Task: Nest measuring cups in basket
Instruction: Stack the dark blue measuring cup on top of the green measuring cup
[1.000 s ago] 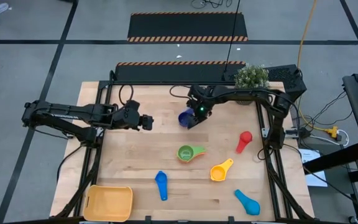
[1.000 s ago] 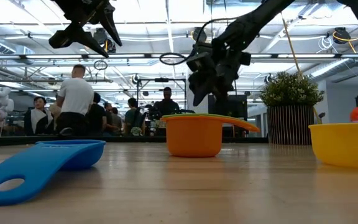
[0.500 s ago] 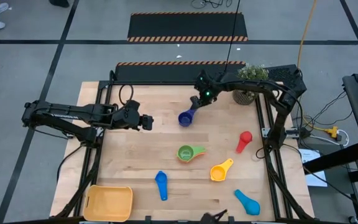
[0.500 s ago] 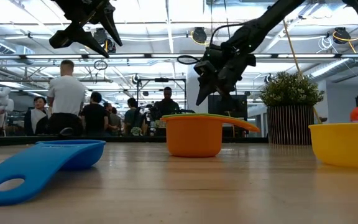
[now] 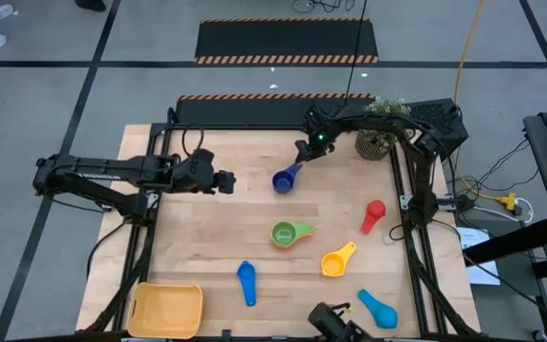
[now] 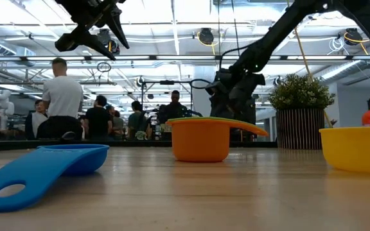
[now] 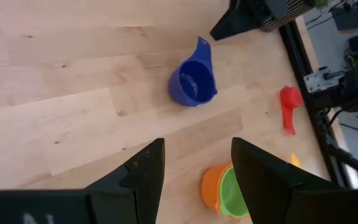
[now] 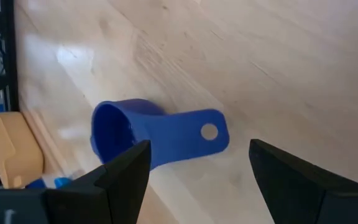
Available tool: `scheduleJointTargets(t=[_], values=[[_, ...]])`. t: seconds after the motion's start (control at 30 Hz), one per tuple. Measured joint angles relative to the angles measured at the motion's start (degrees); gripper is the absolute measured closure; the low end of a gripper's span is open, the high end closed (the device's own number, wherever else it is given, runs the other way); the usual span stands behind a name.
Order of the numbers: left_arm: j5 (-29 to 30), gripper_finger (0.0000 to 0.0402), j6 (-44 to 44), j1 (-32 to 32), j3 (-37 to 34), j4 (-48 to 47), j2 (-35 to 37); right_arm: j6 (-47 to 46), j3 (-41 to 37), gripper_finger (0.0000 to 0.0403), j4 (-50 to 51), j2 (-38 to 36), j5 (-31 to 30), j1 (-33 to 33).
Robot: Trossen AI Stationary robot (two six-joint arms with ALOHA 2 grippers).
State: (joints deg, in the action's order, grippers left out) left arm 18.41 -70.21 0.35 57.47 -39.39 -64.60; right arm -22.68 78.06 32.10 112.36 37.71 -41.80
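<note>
— Yellow-orange, the basket (image 5: 166, 311) sat at the table's near left corner. The left gripper (image 5: 228, 182) hung open, holding nothing.

— And rightwards?

— Dark blue cup (image 5: 284, 179) lay on the wood just beside the right gripper (image 5: 301, 152), fingers wide, empty. Potted plant (image 5: 381, 123) stood behind. Green (image 5: 286, 233) cup sat in the orange (image 5: 336, 260) one, red (image 5: 373, 215) cup lay apart.

No readable text or labels anywhere here.
</note>
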Motion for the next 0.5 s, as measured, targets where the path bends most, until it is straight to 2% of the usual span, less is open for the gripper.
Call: scheduleJointTargets(t=[0.37,0.5], values=[[-0.63,0.0213,-4.15,-0.79,0.00,0.59,0.00,0.87,-0.02,0.0138,-5.29,3.88,0.21,0.35],[-0.61,0.0213,-4.57,-0.78,0.00,0.61,-0.01,0.91,-0.01,0.0138,-7.25,4.70,4.04,0.29]])
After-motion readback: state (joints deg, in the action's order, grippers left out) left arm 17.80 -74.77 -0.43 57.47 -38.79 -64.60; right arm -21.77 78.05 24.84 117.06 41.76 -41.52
